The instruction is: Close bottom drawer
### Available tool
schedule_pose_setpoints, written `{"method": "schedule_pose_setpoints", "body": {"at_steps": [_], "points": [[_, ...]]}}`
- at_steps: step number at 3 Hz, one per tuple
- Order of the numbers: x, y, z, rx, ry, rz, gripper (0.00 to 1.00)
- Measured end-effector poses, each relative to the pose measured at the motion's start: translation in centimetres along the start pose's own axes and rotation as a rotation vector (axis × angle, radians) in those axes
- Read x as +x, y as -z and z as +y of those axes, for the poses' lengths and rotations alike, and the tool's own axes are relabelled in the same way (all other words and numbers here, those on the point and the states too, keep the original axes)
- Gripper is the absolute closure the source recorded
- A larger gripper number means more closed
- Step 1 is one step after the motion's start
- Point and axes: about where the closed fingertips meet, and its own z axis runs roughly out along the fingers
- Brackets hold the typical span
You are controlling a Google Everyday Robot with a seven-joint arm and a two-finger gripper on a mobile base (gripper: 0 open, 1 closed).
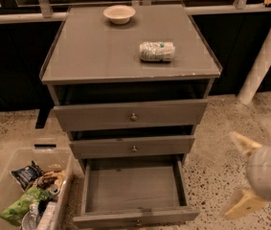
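The grey cabinet (130, 56) has three drawers. The bottom drawer (134, 186) is pulled far out and is empty inside; its slim front panel (101, 220) with a small knob (138, 222) sits at the picture's lower edge. The top drawer (130, 115) and the middle drawer (132, 147) stick out only slightly. My gripper (239, 173) is at the lower right, to the right of the open drawer and apart from it. Its two pale fingers (243, 143) are spread open and hold nothing.
A cream bowl (119, 14) and a lying drink can (157, 51) rest on the cabinet top. A clear bin (1, 176) of snack packets stands on the floor at the lower left. A white pole (264, 56) leans at the right. The floor is speckled terrazzo.
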Motion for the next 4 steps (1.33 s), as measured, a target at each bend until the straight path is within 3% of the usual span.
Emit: {"method": "schedule_pose_setpoints", "body": {"at_steps": [1,2,3,4], "points": [[0.7,-10.0,5.8,-0.114,-0.005,-0.01,0.0],[4.8,-19.2,12.9,-0.255,-0.025,0.046,0.0],[12.1,-23.9,20.6,-0.373,-0.06,0.157,0.0],[17.3,-26.9,26.1,-0.537,-0.129,0.28,0.0]]}}
